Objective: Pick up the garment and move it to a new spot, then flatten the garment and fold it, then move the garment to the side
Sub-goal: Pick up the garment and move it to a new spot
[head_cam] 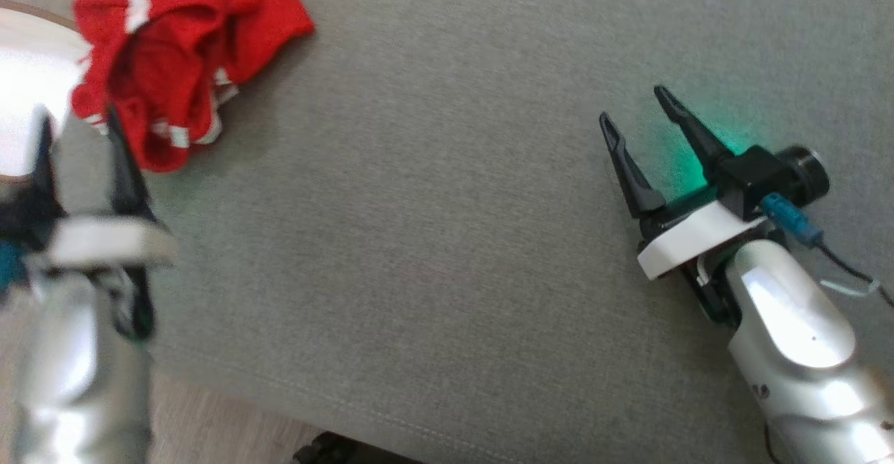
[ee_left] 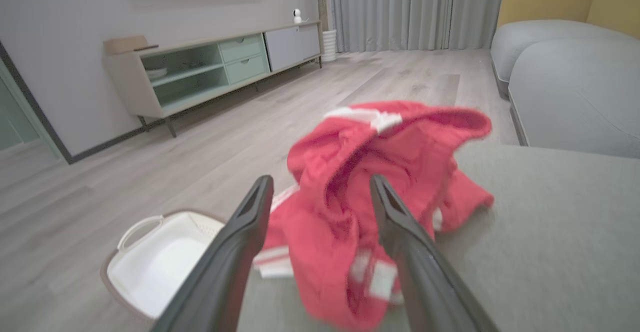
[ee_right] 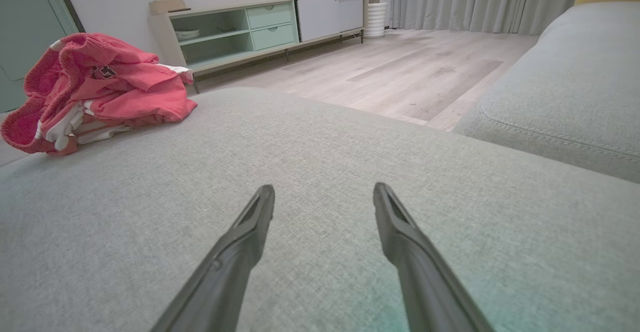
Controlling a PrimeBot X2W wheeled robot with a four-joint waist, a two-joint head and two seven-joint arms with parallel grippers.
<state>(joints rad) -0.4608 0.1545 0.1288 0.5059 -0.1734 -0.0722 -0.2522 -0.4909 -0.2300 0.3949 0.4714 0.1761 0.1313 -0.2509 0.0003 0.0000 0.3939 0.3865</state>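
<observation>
The garment point(head_cam: 178, 59) is red with white stripes and lies crumpled at the far left corner of the grey cushion point(head_cam: 447, 240). It also appears in the left wrist view point(ee_left: 370, 207) and the right wrist view point(ee_right: 95, 92). My left gripper point(head_cam: 77, 125) is open, its tips just short of the garment's near edge; in its own view the open left gripper point(ee_left: 320, 184) frames the cloth with nothing between the fingers. Over bare cushion at the right, my right gripper point(head_cam: 632, 104) stands open and empty, and its own view shows the right gripper point(ee_right: 324, 192) pointing across the cushion.
A white laundry basket point(ee_left: 160, 262) sits on the wood floor beside the cushion's left edge. A second grey sofa section point(ee_right: 560, 97) lies to the right. A low TV cabinet point(ee_left: 210, 67) stands along the far wall. The cushion's front edge point(head_cam: 279, 394) runs near my arms.
</observation>
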